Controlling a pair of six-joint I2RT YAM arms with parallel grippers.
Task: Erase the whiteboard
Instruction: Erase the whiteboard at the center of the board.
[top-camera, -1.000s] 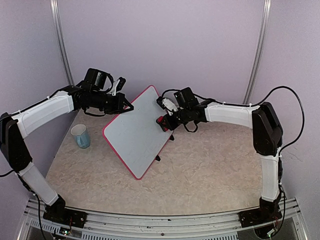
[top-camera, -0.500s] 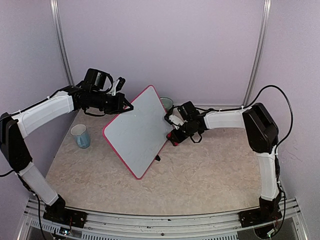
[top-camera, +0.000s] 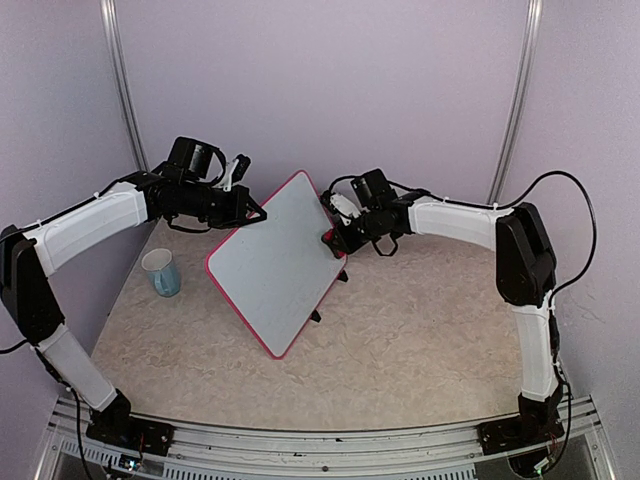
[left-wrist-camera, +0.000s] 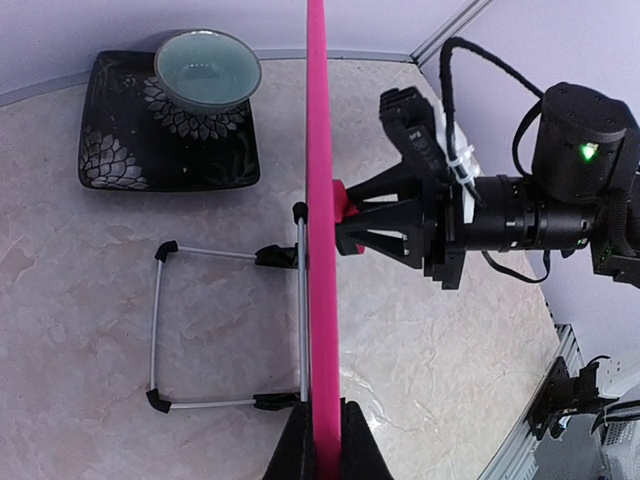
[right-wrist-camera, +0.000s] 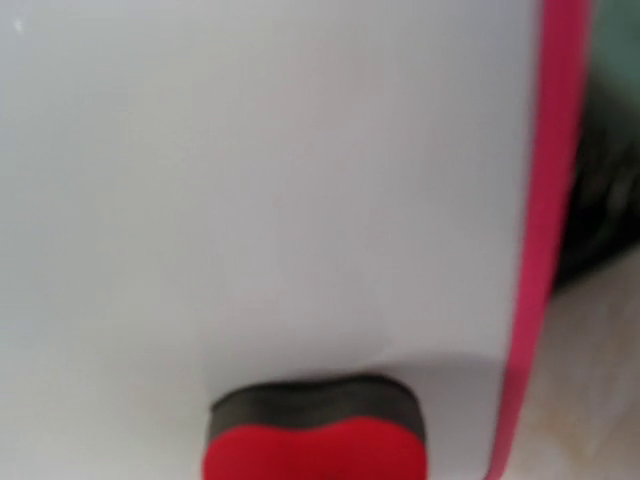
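**While the left arm pinches the frame, the eraser sits on the board**

Since the overhead cam only gives the big picture, here's what each view adds. From above, the board (top-camera: 275, 265) stands tilted on the table (top-camera: 430, 330), left of the middle, and its white face looks blank to me. The left gripper (top-camera: 255, 214) is on its upper left edge. The right gripper (top-camera: 336, 238) is at the right edge with the eraser (top-camera: 329, 237), just a red speck from up there. A cup (top-camera: 161, 272) stands off to the board's left, not touching it.

The left wrist cam sees the board edge-on as a thin pink strip, with its own fingers (left-wrist-camera: 297, 452) closed tight on that frame. It also catches stuff the overhead misses: a wire stand (left-wrist-camera: 158, 330) on the back side of the board, and further off a dark plate (left-wrist-camera: 120, 150) with a bowl (left-wrist-camera: 208, 70) on it. You can also see the right gripper's jaws clamped on the eraser, which touches the board's face.

The right wrist cam is blurry and super close. It shows white surface, pink frame down the right side, and the eraser's red-and-black end against the white at the bottom.
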